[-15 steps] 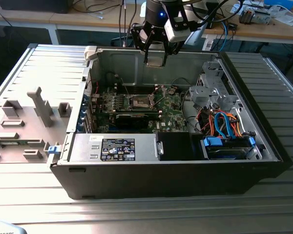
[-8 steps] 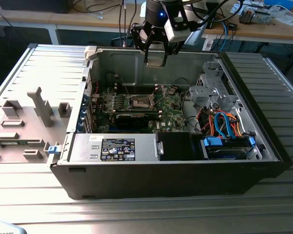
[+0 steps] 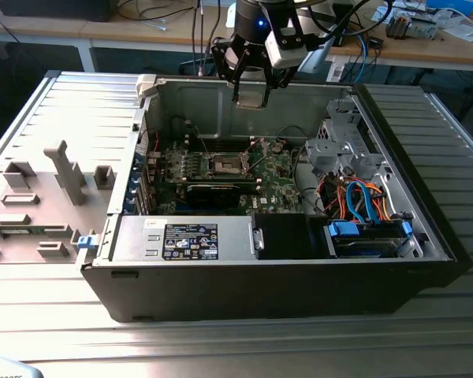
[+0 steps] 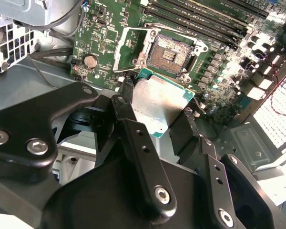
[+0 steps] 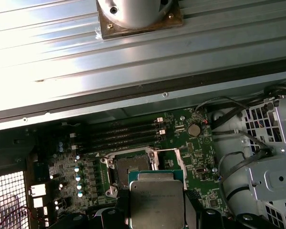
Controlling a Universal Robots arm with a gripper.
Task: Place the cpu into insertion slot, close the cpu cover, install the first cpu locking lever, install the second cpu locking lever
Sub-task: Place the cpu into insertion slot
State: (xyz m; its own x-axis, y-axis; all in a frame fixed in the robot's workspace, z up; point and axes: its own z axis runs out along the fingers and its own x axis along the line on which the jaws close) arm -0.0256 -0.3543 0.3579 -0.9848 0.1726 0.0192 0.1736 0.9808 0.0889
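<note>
The cpu (image 4: 158, 104) is pinched by two opposite edges between the fingers (image 4: 128, 88) of the gripper (image 3: 252, 94). Its silvery top is turned toward the wrist and its underside toward the motherboard (image 4: 99, 40).

In the exterior view, the chip is held well above the insertion slot (image 3: 225, 164), clear of the case walls and set slightly toward the exterior view's right of it. No contact with the slot is made.

In both wrist views, the slot's dark centre is seen uncovered just past the chip's far edge, so the slot is judged to lie below the fingers and a little ahead of them. The chip's edges are seen roughly in line with the slot's rim, and its face roughly level with the board.

The cpu cover (image 4: 119, 48) is seen swung open, standing beside the slot. The placing step is judged to be under way, with the chip not yet seated.
</note>
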